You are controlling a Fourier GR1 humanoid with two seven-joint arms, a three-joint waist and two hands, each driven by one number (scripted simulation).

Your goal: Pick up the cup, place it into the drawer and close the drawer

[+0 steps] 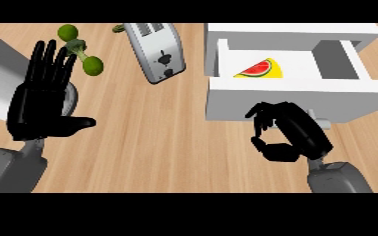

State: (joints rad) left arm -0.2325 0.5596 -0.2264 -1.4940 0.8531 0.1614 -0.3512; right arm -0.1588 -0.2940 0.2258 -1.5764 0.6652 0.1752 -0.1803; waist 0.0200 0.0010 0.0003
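The white drawer (280, 100) stands open at the right of the bench (170, 145), with the yellow cup with a watermelon print (260, 70) lying inside it. The right hand (295, 132) sits just near of the drawer's front wall, beside its grey handle (322, 122), fingers curled inward with nothing seen between them. The left hand (40, 105) rests at the left edge, fingers straight and pointing up. A grey curved shape (71, 100) peeks from behind it. A toaster (156, 52) and broccoli (81, 50) lie far.
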